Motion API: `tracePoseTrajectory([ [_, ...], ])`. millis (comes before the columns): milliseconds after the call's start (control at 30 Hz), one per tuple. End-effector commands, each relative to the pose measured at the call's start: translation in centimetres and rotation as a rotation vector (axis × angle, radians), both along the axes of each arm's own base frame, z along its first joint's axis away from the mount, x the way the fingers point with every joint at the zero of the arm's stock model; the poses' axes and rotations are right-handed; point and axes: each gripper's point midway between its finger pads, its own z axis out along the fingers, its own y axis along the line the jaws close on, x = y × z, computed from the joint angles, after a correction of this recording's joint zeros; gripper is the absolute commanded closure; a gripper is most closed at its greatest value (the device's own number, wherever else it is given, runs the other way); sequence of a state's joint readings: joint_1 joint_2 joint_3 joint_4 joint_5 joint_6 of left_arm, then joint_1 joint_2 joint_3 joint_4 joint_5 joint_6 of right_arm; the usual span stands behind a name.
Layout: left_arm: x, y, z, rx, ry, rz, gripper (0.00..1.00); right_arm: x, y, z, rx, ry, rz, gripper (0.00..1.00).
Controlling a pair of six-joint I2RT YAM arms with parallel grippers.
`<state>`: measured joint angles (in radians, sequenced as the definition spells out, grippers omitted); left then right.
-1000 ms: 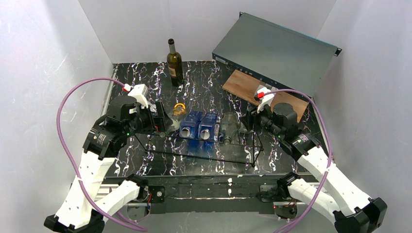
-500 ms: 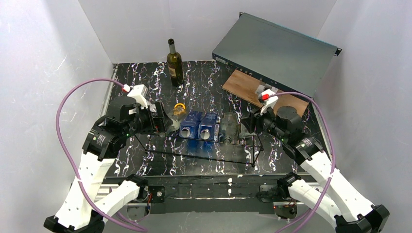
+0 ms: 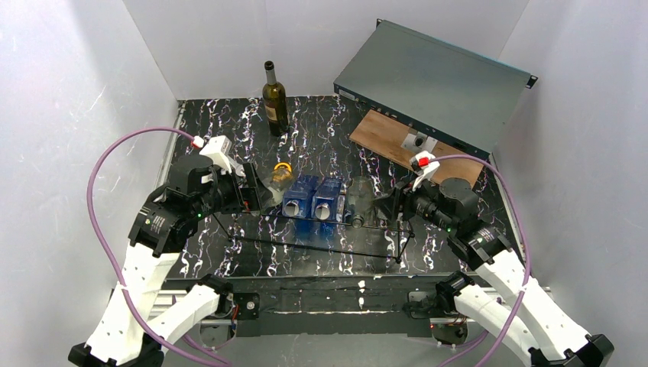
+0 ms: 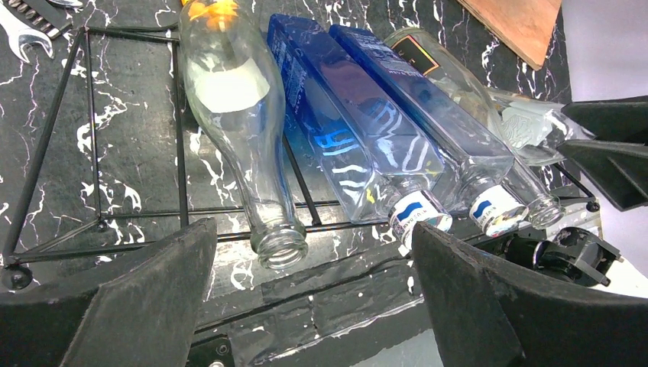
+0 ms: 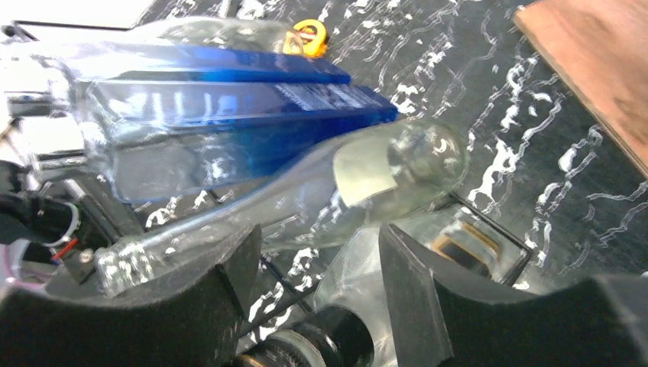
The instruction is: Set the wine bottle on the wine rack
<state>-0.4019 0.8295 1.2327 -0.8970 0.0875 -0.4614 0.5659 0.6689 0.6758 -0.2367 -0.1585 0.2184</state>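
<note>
Left end effector (image 4: 313, 233) fully released at rack (image 3: 328, 229) left end. Right end effector (image 5: 319, 237) released, straddling clear bottle (image 5: 348, 294) lying beside blue bottles (image 5: 229, 115).

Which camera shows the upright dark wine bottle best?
The top external view: the dark wine bottle stands whole at the back. Neither wrist view shows it; both look at bottles lying on the rack.
</note>
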Motion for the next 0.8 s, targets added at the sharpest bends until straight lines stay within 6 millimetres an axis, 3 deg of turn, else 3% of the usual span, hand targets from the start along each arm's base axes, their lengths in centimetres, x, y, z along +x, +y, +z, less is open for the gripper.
tracePoseTrajectory([
  [0,-0.1,-0.4,0.0,-0.015,0.007,-0.014,0.02,-2.5,0.9,-3.3,0.021,0.197,0.06,0.33],
  [167,-0.1,-0.5,-0.1,-0.019,0.01,-0.018,0.02,-2.9,0.4,-3.4,0.023,0.212,0.041,0.22],
  [500,0.0,-0.6,0.0,-0.02,0.006,-0.021,0.02,-3.1,0.7,-3.5,0.054,0.245,0.035,0.14],
  [767,-0.1,-0.6,-0.2,-0.017,0.006,-0.024,0.02,-2.4,0.5,-1.4,0.086,0.206,-0.006,0.08],
])
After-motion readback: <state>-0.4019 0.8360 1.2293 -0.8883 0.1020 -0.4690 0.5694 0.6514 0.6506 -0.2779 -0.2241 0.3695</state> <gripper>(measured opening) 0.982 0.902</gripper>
